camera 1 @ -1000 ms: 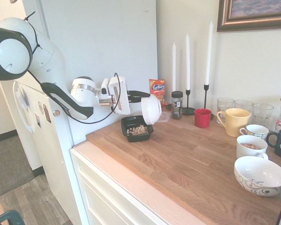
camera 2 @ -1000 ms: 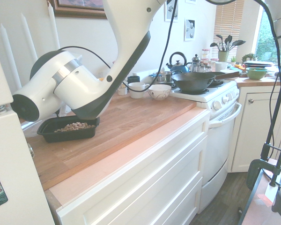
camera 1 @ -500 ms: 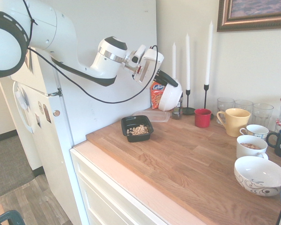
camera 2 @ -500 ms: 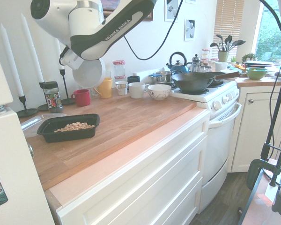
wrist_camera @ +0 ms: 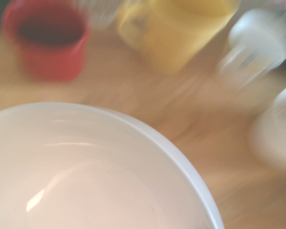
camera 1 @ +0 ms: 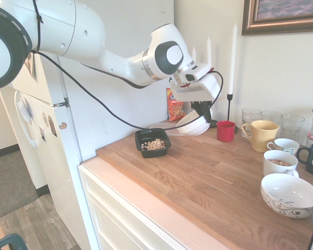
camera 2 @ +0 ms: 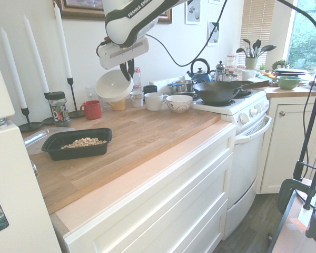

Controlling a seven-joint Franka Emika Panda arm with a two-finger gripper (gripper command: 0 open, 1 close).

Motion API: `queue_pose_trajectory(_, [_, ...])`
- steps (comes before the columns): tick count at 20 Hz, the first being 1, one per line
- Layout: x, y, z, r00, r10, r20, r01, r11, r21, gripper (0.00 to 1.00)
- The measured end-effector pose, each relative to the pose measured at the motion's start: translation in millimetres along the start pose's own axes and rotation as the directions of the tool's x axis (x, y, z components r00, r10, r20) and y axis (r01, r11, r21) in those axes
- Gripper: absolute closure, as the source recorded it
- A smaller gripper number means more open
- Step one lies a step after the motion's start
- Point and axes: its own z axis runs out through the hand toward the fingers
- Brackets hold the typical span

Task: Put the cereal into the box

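Observation:
The black box (camera 1: 153, 142) (camera 2: 76, 144) rests on the wooden counter near the fridge, with the light-brown cereal (camera 1: 155, 144) (camera 2: 84, 142) heaped inside it. My gripper (camera 1: 203, 112) (camera 2: 128, 71) hangs above the counter, away from the box and toward the mugs. It is shut on the rim of a plain white bowl (camera 1: 194, 125) (camera 2: 114, 85) (wrist_camera: 86, 176). The bowl hangs tilted in the air, and its inside looks empty in the wrist view.
A red cup (camera 1: 225, 130) (wrist_camera: 47, 40), a yellow mug (camera 1: 261, 134) (wrist_camera: 176, 28), glasses and several white mugs and bowls (camera 1: 289, 194) stand at the counter's far end. Candlesticks (camera 1: 230, 57), a spice jar (camera 2: 58, 107) and an orange snack bag (camera 1: 175, 104) line the wall. A stove with a wok (camera 2: 217, 90) lies beyond.
The arm has swung the white bowl up and away from the box toward the mugs. The bowl has turned back from tipped over the box but is still tilted. The cereal stays in the box.

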Motion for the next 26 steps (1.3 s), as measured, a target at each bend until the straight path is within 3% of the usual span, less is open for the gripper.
queue_pose_trajectory(4, [-7.7,19.1,24.8,0.972,0.007,0.237,-0.025,0.997,0.075,1.0])
queue_pose_trajectory(9, [11.5,62.9,47.0,0.879,0.014,0.477,-0.089,0.987,0.135,1.0])
queue_pose_trajectory(15, [6.7,77.2,95.6,0.866,0.038,0.498,-0.086,0.994,0.074,1.0])
queue_pose_trajectory(26, [3.3,84.6,130.9,0.885,0.047,0.463,-0.07,0.997,0.032,1.0])
